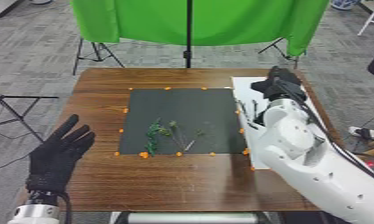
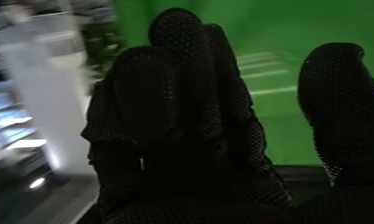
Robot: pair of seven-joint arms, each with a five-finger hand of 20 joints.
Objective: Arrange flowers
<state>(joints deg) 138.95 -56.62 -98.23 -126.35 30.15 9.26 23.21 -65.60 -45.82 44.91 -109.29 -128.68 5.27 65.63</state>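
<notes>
My right hand (image 1: 279, 84) is over the far end of a white strip (image 1: 247, 84) at the table's right side. In the right wrist view the same hand (image 2: 197, 115) is open, its thumb apart from the fingers and nothing visible between them. My left hand (image 1: 55, 157) is open at the table's left edge, away from the flowers. On the dark mat (image 1: 175, 102) lie a bushy green stem (image 1: 152, 136) and, to its right, thin sprigs (image 1: 175, 131) with pale stems. More greenish stems (image 1: 251, 111) lie on the white strip, partly hidden by my right arm.
Small orange markers (image 1: 143, 155) edge the mat on the brown table (image 1: 99, 100). Behind the table hangs a green cloth (image 1: 148, 25) on a stand, and a black tripod (image 1: 19, 112) stands to the left. My right forearm crosses the table's right side.
</notes>
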